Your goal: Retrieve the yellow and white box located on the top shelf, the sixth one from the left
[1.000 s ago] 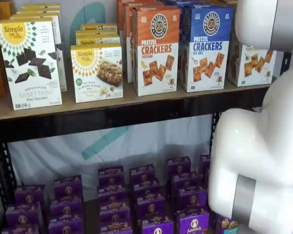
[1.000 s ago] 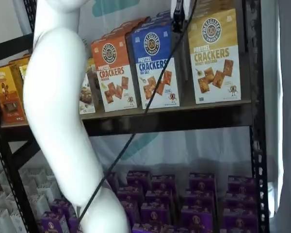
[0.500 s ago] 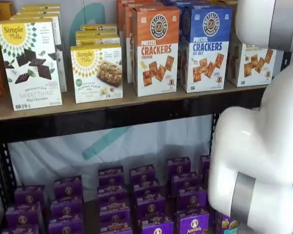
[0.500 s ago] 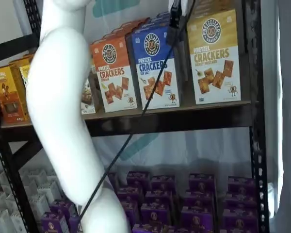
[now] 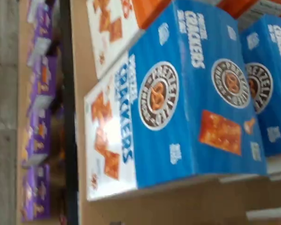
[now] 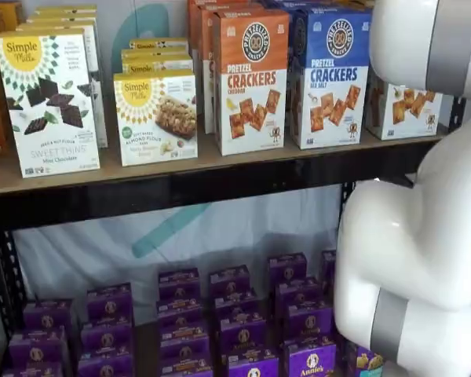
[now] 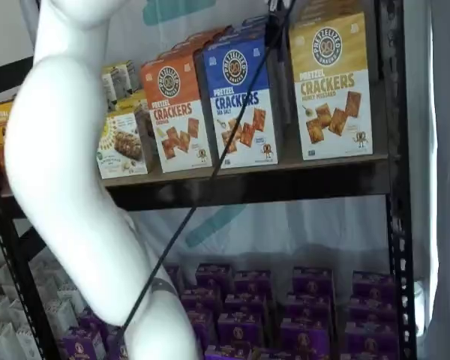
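Observation:
The yellow and white box (image 7: 331, 86) stands upright at the right end of the top shelf (image 7: 285, 180), next to a blue-topped crackers box (image 7: 240, 101). In a shelf view the arm covers its yellow upper part, so only the white lower part of the box (image 6: 408, 108) shows on the shelf (image 6: 180, 184). Only a dark bit of my gripper (image 7: 273, 15) shows, at the view's top edge. It hangs above the gap between the blue box and the yellow one, a cable beside it. Its jaws stand wide with no box in them. The wrist view looks down on the blue box (image 5: 187, 98).
An orange-topped crackers box (image 6: 250, 82) stands left of the blue one (image 6: 330, 78), with Simple Mills boxes (image 6: 47, 102) further left. Small purple boxes (image 6: 235, 314) fill the lower level. A black upright (image 7: 394, 150) bounds the shelf on the right. The white arm (image 7: 67, 187) crosses in front.
The arm's elbow has swung left, uncovering the snack-bar boxes. The gripper has risen towards the top edge. No box has moved.

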